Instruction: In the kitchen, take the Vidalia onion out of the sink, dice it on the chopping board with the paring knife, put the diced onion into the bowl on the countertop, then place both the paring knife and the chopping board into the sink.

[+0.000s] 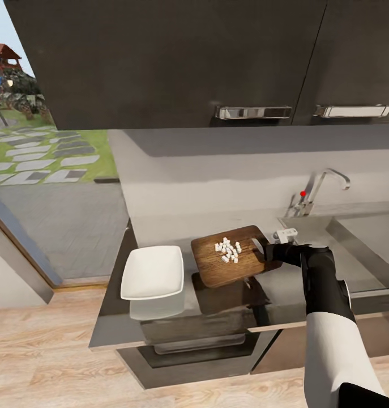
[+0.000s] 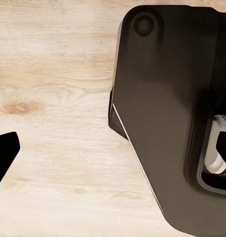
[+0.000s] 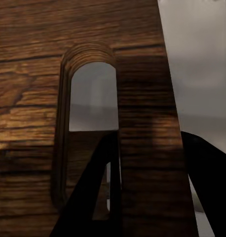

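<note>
My right gripper [image 1: 266, 249] is shut on the right end of the dark brown chopping board [image 1: 219, 266], holding it a little above the countertop [image 1: 166, 233] with its shadow below. A heap of small white diced onion pieces [image 1: 229, 251] lies on the board. Up close, the right wrist view has the board [image 3: 34, 98] with its handle slot, and the right gripper [image 3: 150, 197] with a dark finger on either side of the wood. The white square bowl [image 1: 153, 272] rests on the counter just left of the board. The steel sink [image 1: 367, 235] lies to the right.
A chrome tap [image 1: 316, 190] with a red knob stands behind the sink. Dark wall cabinets [image 1: 188, 62] hang overhead. One left fingertip [image 2: 4, 155] shows over the pale wood floor [image 2: 58, 74], beside a dark part of the robot [image 2: 167, 108]. An open doorway lies at the left.
</note>
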